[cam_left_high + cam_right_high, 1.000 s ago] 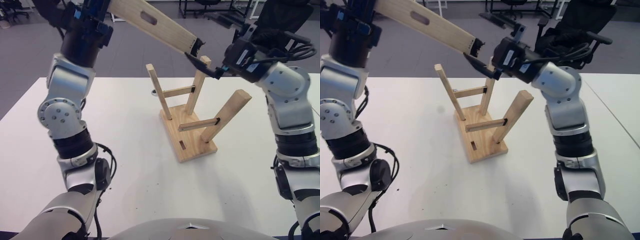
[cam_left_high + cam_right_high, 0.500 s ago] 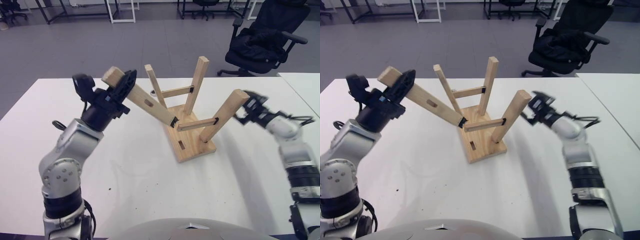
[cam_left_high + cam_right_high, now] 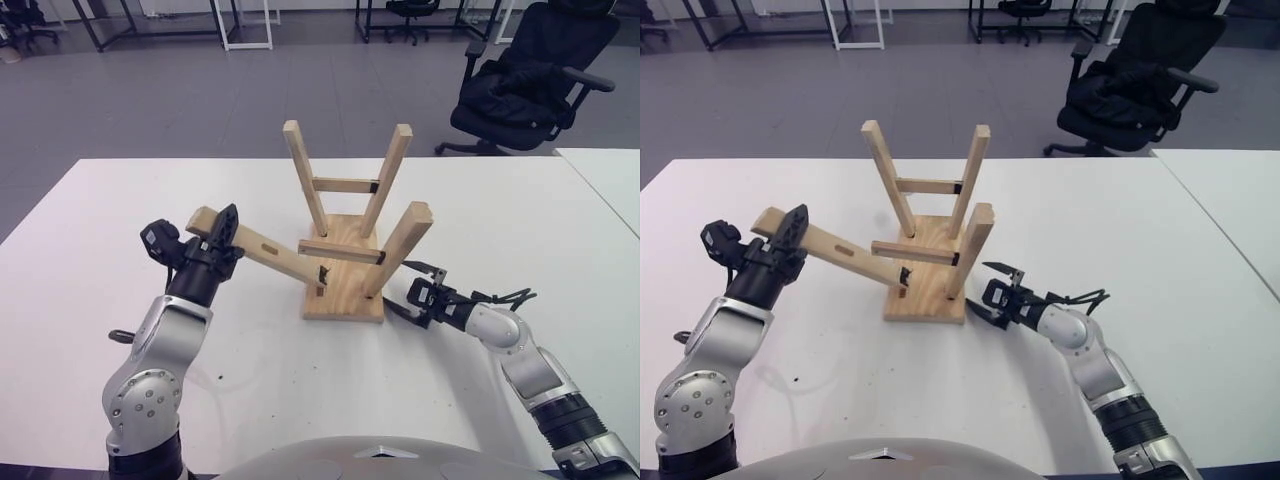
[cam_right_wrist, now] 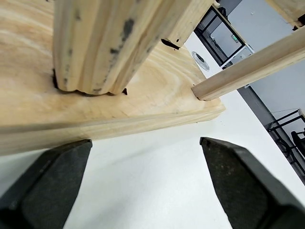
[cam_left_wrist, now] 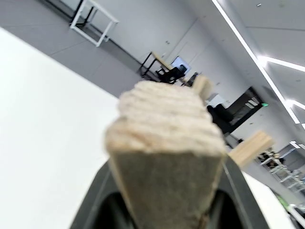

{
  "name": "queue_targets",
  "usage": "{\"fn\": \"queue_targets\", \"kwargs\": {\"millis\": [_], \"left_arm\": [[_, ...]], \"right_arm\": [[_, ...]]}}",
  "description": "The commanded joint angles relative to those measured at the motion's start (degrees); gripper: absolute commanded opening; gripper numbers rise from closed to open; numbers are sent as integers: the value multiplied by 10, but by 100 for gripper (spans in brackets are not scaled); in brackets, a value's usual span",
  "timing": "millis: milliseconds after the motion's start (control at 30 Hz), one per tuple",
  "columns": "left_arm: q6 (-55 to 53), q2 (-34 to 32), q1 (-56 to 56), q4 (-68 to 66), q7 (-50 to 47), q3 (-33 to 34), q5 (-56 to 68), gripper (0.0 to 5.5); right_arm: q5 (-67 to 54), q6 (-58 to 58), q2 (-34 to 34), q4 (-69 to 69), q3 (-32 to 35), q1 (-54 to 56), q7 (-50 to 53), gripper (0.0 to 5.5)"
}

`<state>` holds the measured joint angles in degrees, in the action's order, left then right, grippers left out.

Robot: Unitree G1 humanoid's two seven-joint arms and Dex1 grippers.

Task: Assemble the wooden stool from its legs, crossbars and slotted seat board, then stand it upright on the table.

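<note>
Table edges: the white table (image 3: 480, 200) had its far edge at 12 o'clock, well behind the stool parts; its left edge ran off at 9 o'clock.
Open room: the white top stretched wide at 3 o'clock and 9 o'clock of the seat board (image 3: 345, 300), with a narrower strip at 6 o'clock.
Surroundings: an office chair (image 3: 530, 70) stood on the floor at 1 o'clock; a second table (image 3: 610, 175) lay at 3 o'clock, apart.
Seat board: flat on the table near centre, pale wood.
Standing legs: two far legs (image 3: 303, 175) joined by an upper crossbar (image 3: 345, 185); one near leg (image 3: 402, 245) at 4 o'clock, tilted, carrying a lower crossbar (image 3: 340, 252). Dark smudges at the joints.
Loose leg: the loose leg (image 3: 270, 255) slanted from 9 o'clock down to the board's near-left corner, slot visible.
Left gripper: the left gripper (image 3: 220, 238) was clamped on the loose leg's outer end.
Right gripper: the right gripper (image 3: 402, 292) sat low at 4 o'clock, fingers (image 4: 45, 181) spread wide, holding nothing, just beside the board's edge.
</note>
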<state>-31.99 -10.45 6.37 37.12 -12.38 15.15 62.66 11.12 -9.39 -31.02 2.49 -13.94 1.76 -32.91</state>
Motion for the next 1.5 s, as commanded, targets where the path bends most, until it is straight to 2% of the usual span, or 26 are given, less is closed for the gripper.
{"fn": "queue_targets", "kwargs": {"millis": [33,300,467,567,700,800,900,1067,1333,1500], "left_arm": [[-25,-14,-13,-4,-69,22,50,102],[-65,-41,-31,10,-141,-2,61,102],[-102,-88,-49,23,-165,-31,-6,102],[-138,-96,-92,57,-207,-77,-34,102],[-152,-55,-84,59,-231,-150,-90,102],[-149,-41,-93,42,-225,-167,-139,102],[-152,-19,-116,34,-216,-218,-192,102],[-158,-10,-118,24,-188,-249,-260,102],[-154,6,-63,77,-162,-227,-311,102],[-155,22,-68,84,-147,-221,-325,102]], "right_arm": [[32,-8,-17,34,-2,9,11,423],[57,-26,-18,52,-15,21,20,423],[90,-31,-23,50,-25,27,34,423],[86,-21,-18,49,-17,36,41,423],[88,-13,-14,44,-14,42,55,423],[54,3,-1,27,10,29,68,423],[-2,55,15,-37,75,-4,86,423],[-65,137,38,-139,140,-27,97,423],[-91,189,42,-194,149,-29,90,423],[-132,212,46,-235,172,-11,84,423]]}}
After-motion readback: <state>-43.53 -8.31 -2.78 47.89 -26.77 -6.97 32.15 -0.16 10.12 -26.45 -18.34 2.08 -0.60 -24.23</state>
